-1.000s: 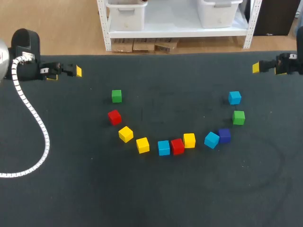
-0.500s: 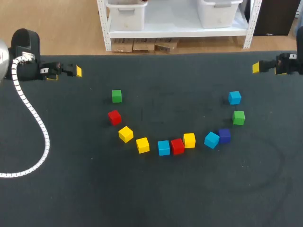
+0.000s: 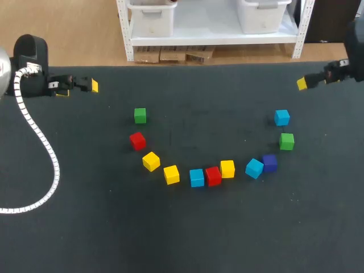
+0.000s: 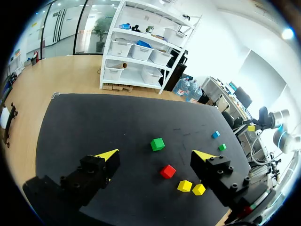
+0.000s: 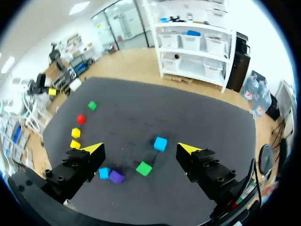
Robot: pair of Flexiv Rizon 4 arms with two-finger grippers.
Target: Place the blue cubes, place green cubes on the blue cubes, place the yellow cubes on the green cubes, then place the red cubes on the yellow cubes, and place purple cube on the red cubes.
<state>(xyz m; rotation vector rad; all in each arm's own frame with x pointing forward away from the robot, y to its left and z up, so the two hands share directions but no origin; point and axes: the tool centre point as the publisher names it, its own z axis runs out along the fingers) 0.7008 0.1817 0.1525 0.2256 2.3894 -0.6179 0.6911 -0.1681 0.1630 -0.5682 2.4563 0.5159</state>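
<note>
- The dark table mat (image 3: 85, 227) carries eleven cubes in a loose arc, all lying singly and none stacked.
- Left end of the arc: left green cube (image 3: 140, 115), left red cube (image 3: 137, 140), first yellow cube (image 3: 151, 161), second yellow cube (image 3: 171, 174).
- Middle of the arc: middle blue cube (image 3: 197, 177), middle red cube (image 3: 213, 176) and third yellow cube (image 3: 227, 169) sit close together in a row.
- Right end: tilted blue cube (image 3: 254, 168) against the purple cube (image 3: 269, 163). The right green cube (image 3: 286, 141) and far blue cube (image 3: 281, 118) stand apart.
- Left gripper (image 4: 156, 155): at the far left edge, jaws apart, empty.
- Right gripper (image 5: 141, 149): at the far right edge, jaws apart, empty.
- A white ribbed cable (image 3: 45, 153) from the left arm lies across the mat.
</note>
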